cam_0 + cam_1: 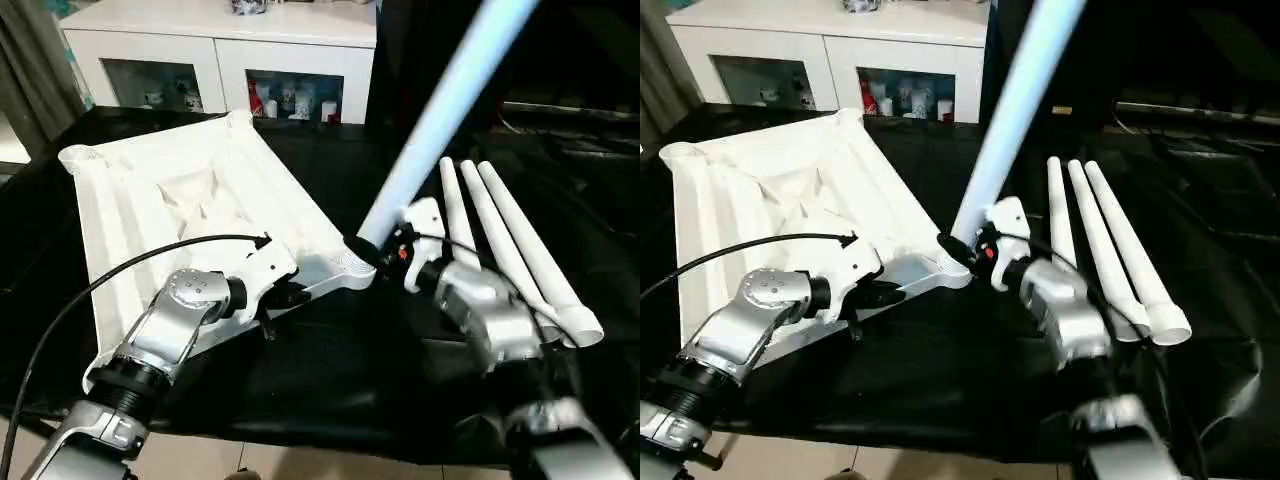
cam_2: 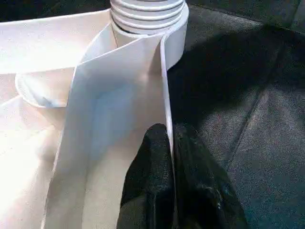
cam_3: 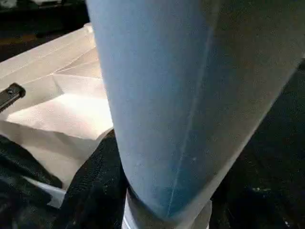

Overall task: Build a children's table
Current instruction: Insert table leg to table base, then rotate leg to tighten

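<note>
The leg (image 1: 440, 110) rises tilted from the tabletop's (image 1: 170, 200) corner socket (image 1: 352, 262).

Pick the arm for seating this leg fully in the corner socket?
Right. The right hand already grips the leg at its base in the socket; the left hand pinches the tabletop rim, steadying it.

tabletop (image 1: 180, 200) left | three legs (image 1: 510, 250) right (side by side) | cabinet (image 1: 220, 50) behind
</note>
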Controlling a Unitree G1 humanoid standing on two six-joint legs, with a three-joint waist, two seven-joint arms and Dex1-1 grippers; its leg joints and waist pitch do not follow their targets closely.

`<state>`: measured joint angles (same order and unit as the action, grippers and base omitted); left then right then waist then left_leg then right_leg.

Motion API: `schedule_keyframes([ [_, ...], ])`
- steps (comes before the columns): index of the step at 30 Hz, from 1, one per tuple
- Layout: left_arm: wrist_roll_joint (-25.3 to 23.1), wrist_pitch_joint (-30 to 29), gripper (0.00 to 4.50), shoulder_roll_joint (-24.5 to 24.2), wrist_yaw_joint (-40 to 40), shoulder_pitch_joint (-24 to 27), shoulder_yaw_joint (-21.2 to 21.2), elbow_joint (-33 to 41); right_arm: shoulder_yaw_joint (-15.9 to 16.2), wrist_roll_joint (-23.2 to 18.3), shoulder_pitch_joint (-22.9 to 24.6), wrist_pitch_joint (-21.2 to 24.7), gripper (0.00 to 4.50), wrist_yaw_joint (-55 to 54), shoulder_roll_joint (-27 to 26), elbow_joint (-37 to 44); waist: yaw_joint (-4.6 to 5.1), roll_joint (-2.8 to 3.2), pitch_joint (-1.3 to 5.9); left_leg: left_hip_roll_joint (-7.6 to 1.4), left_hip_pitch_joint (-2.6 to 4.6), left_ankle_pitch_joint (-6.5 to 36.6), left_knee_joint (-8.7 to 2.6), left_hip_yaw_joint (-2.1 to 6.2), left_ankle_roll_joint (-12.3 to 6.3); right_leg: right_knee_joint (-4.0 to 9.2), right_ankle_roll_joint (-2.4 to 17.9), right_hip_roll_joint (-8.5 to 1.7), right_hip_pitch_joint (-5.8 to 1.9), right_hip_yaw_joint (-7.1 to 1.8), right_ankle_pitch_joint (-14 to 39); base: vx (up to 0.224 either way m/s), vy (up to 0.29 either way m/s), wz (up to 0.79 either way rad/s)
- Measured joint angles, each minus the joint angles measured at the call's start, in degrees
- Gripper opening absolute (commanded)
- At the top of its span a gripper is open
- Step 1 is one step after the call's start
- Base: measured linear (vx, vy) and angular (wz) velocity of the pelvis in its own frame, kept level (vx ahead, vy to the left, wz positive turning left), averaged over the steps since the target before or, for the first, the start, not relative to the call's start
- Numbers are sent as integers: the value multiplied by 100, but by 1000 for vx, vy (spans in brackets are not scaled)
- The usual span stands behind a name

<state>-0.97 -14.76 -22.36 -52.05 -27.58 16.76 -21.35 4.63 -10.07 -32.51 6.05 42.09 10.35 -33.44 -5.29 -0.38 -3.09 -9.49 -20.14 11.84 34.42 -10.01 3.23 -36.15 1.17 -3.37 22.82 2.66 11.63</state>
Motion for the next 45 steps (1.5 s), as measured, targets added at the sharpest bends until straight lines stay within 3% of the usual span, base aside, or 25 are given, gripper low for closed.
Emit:
schedule_keyframes([
  [4, 3, 204, 0, -163, -222, -2, 42, -19, 211, 96, -328, 77, 189, 715, 259, -284, 6, -33, 3, -4, -4, -5, 1, 0, -6, 1, -4, 1, 1, 4, 5, 0, 0, 0],
  [10, 32, 299, 0, -375, -693, 25, 111, 53, 456, 134, -404, 115, 188, 1565, 524, -315, -11, -150, 51, -7, -15, -1, -3, 0, -8, 20, -3, 1, 0, 11, 12, 0, 0, 0],
  [18, 138, 407, 0, -626, -1284, 127, 178, 198, 596, 88, -45, 123, 188, 2321, 705, 87, -18, -267, 64, -13, 12, -1, -4, 0, -6, 24, -6, 0, -29, 14, 14, 0, 0, 0],
  [29, 246, 461, 0, -816, -1766, 230, 178, 279, 648, -51, 359, -15, 188, 2710, 762, 498, -15, -308, 91, -13, 23, 0, -18, 0, -5, 49, -5, 0, -56, 18, 13, 0, 0, 0],
  [31, 241, 461, 0, -841, -1753, 230, 174, 252, 621, -47, 326, -112, 188, 2571, 654, 340, 2, -311, 93, -15, 25, 0, -21, 0, -5, 48, -5, 1, -67, 19, 14, 0, 0, 0],
  [35, 85, 448, 0, -776, -1338, 143, 123, 23, 303, -47, 76, -191, 188, 1526, 125, -363, 100, -301, 80, -16, 108, -1, -23, 1, -2, 46, -35, 2, -101, 18, 31, 0, 0, 0],
  [39, -111, 177, 0, -509, -774, -60, 34, -229, 128, -32, -333, -181, 188, 413, -195, -1006, 194, -291, 69, -21, 108, -1, -30, 30, -1, 111, -37, -1, -98, 67, 33, -27, 2, -4],
  [43, -158, -561, 0, -27, -93, -213, -33, -257, 24, 116, -701, -240, 188, -678, -444, -1534, 217, -274, 59, -21, 109, -1, -27, 32, -1, 138, -37, -14, -93, 90, 33, 0, 0, 0],
  [45, -196, -1173, 0, 537, 618, -371, -179, -335, -90, 214, -981, -305, 188, -1609, -620, -1941, 220, -256, 49, -16, 115, -1, -23, 32, -1, 143, -37, -20, -93, 91, 32, 0, 0, 0],
])
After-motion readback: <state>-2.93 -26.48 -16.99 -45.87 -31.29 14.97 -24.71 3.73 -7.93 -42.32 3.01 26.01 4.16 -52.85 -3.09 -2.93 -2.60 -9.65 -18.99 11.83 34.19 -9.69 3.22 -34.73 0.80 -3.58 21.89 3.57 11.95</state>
